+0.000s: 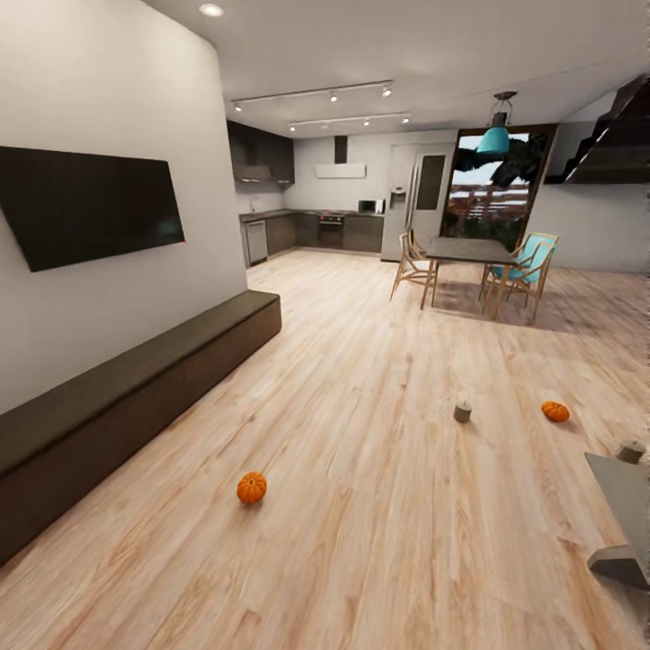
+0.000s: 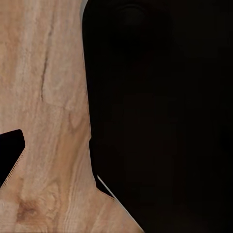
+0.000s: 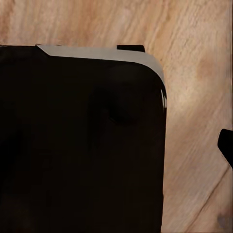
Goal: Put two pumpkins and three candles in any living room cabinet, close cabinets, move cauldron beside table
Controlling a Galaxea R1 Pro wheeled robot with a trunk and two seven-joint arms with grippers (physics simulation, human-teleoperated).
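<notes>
One orange pumpkin (image 1: 252, 487) lies on the wood floor in front of the long dark-brown cabinet (image 1: 135, 388), whose fronts are shut. A second pumpkin (image 1: 555, 412) lies far to the right. A short grey candle (image 1: 462, 412) stands on the floor between them, and another candle (image 1: 632, 450) stands just behind the grey table (image 1: 623, 501) corner at the right edge. The cauldron is out of view. My left gripper (image 2: 116, 155) hangs over the floor, one dark fingertip (image 2: 10, 154) far out at the frame's edge. My right gripper (image 3: 116, 145) likewise, its fingertip (image 3: 226, 145) at the edge.
A black TV (image 1: 86, 203) hangs on the white wall above the cabinet. A dining table with wooden chairs (image 1: 474, 266) stands far back, with the kitchen behind it. My dark body (image 2: 160, 116) blocks much of both wrist views.
</notes>
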